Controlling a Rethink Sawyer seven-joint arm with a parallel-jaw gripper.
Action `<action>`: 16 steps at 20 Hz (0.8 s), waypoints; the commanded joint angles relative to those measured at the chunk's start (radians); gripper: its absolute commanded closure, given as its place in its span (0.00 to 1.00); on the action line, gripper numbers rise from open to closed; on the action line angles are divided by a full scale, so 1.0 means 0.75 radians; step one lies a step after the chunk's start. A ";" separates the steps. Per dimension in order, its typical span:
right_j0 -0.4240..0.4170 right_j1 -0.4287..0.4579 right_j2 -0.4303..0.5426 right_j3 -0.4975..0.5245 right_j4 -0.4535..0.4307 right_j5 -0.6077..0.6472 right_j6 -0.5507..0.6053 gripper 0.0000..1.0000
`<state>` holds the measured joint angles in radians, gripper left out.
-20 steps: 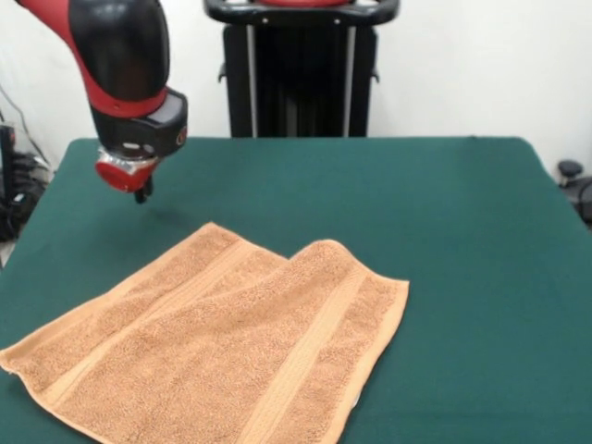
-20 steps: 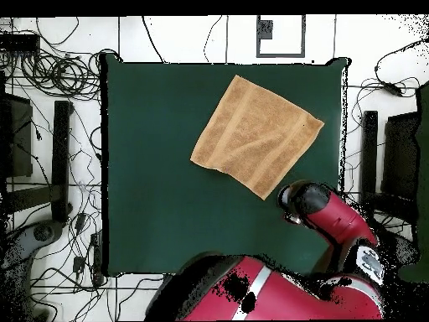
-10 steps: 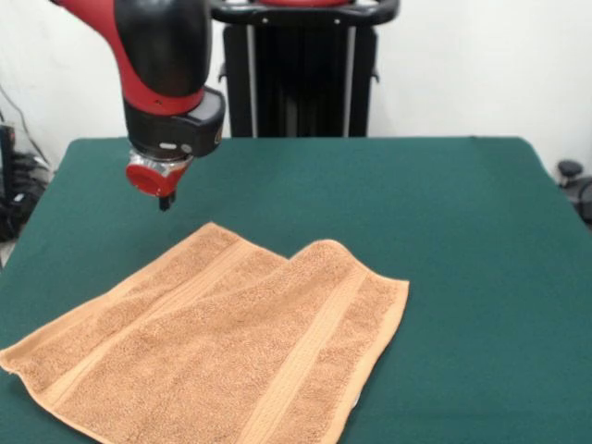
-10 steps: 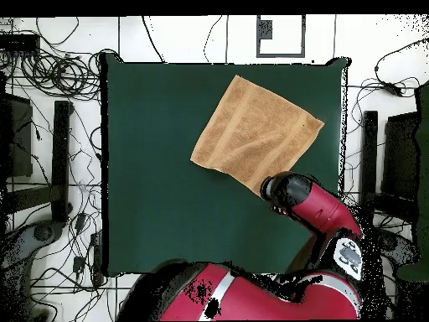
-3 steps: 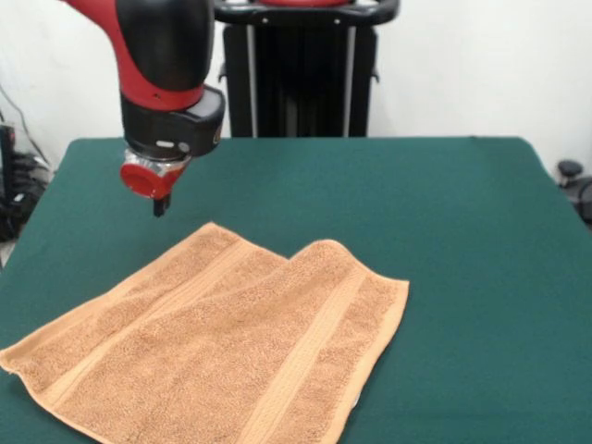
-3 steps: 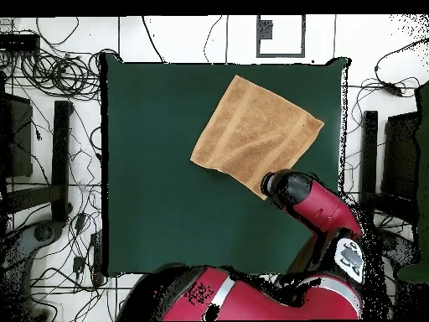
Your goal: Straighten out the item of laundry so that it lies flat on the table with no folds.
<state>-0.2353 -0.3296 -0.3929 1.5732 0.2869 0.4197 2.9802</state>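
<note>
Overhead view: towel (image 6: 255,132) corner under arm (image 6: 314,205)

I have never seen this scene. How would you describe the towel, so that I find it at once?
Look at the large dark green table. In the front view, the towel lies on its near left part, turned like a diamond, with one corner pointing toward the red and black arm's tool. It is the only cloth there: light orange-tan terry, crossed by two woven bands.

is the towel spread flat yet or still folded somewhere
Mostly spread, not fully flat: the towel has a raised wrinkle running in from its far edge, leaving a dip there.
</note>
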 commanded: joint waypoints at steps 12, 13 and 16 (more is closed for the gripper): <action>-0.004 0.129 0.301 0.027 0.128 -0.138 0.209 1.00; 0.011 0.133 0.289 0.016 0.138 -0.121 0.220 1.00; 0.038 0.138 0.264 -0.005 0.166 -0.073 0.229 1.00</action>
<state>-0.2771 -0.3174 -0.3115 1.5773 0.3331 0.2940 2.9802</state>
